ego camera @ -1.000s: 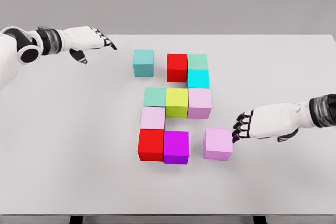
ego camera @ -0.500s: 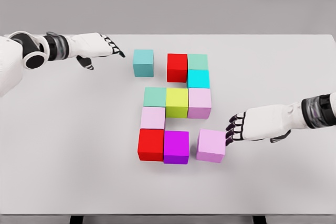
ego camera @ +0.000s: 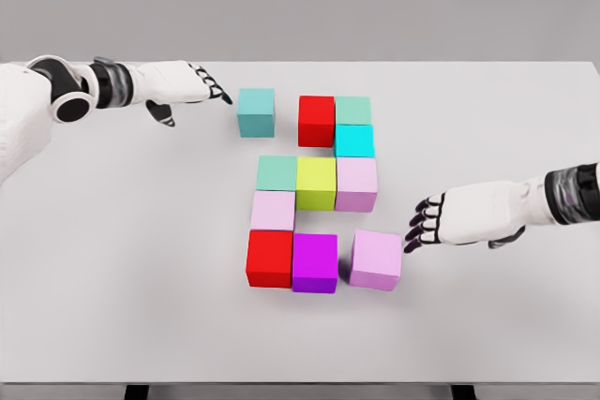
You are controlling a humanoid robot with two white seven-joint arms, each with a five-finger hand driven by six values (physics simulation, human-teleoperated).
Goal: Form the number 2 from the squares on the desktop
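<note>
On the near part of the white bench (ego camera: 112, 306), a row of three cubes is sitting: a red cube (ego camera: 269, 258) on the left, a magenta cube (ego camera: 315, 262) touching it, and a light pink cube (ego camera: 376, 259) just beside the magenta one with a thin gap showing between them. The light pink cube is lying slightly turned, its edges not quite square with its neighbours. The right hand (ego camera: 439, 220) is reaching in from the right edge, fingers spread and relaxed, holding nothing, its dark fingertips (ego camera: 412, 239) hovering just beside the pink cube's upper right corner; whether they are touching it cannot be told. Farther back, a pale pink cube (ego camera: 273, 210) is sitting above the red one, and behind it a row of three is lining up: a green cube (ego camera: 277, 173), a yellow-green cube (ego camera: 317, 182) and a lilac cube (ego camera: 356, 183), all touching. Beyond them, a cyan cube (ego camera: 354, 140) is sitting behind the lilac one, with a second green cube (ego camera: 353, 110) behind it and a second red cube (ego camera: 317, 120) at its left. A teal cube (ego camera: 256, 111) is standing apart, left of that red one. The left hand (ego camera: 184, 85) is stretching in from the far left, fingers extended toward the teal cube, just short of its left face and gripping nothing.
</note>
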